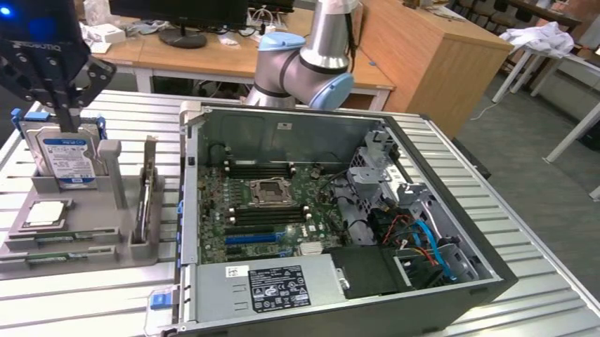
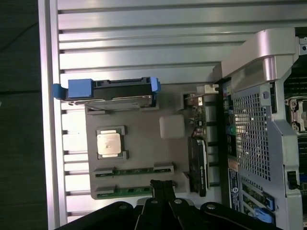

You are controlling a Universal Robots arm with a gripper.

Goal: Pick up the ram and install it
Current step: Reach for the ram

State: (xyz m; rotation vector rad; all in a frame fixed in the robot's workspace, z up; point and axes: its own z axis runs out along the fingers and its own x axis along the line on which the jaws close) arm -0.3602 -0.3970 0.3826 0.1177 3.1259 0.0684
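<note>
Two slim, flat green memory boards lie side by side in the long slots of a grey plastic holder (neither one lifted): the first ram stick and the second ram stick. The arm's black fingers hang above the holder's edge by the second stick, clenched together on nothing. A square silver processor and a blue-railed silver hard drive share the holder. It sits on the ribbed metal bench, just beside the open computer case.
</note>
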